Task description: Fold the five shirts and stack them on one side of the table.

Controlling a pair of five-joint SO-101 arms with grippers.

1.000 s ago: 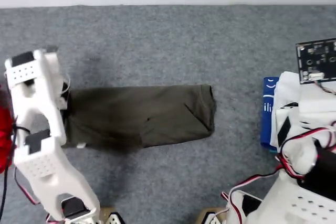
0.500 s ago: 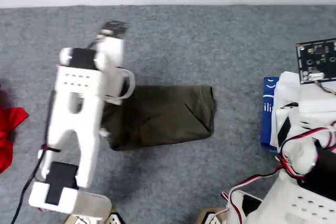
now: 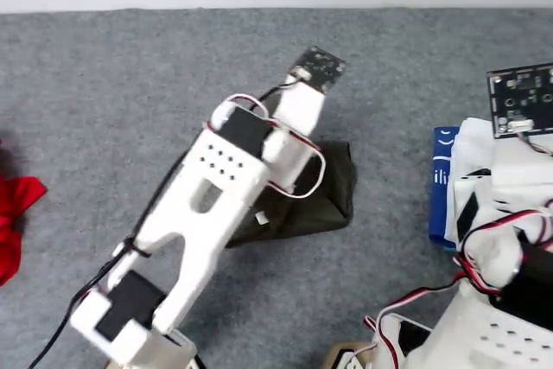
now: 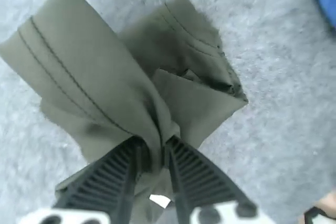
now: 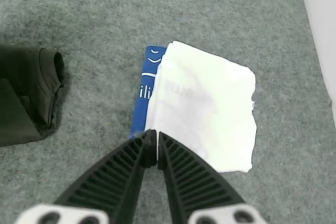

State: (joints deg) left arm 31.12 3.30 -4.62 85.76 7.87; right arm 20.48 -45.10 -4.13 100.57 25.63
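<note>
The olive shirt (image 3: 333, 189) lies near the middle of the high view on the grey table (image 3: 130, 84). Part of it is bunched and lifted beneath the left arm (image 3: 216, 213), which runs from the lower left of the frame up to the centre. In the left wrist view the left hand (image 4: 155, 148) is clenched on a gathered fold of the olive shirt (image 4: 100, 77), with both black fingers (image 4: 113, 169) pressed against the cloth. A hemmed edge with double stitching hangs out to one side, and the rest of the garment is spread on the table below.

At the right edge of the high view a blue shirt (image 3: 442, 183) lies folded, with what seems to be a white shirt (image 3: 477, 155) on top of it, partly behind the right arm. The right wrist view shows the white shirt (image 5: 205, 108) folded square and covering most of the blue shirt (image 5: 142, 95). The right hand (image 5: 156, 139) hovers over their near edge, fingers pressed together and grasping nothing.

A red shirt (image 3: 13, 213) lies crumpled at the far left edge of the high view, well apart from the others.
</note>
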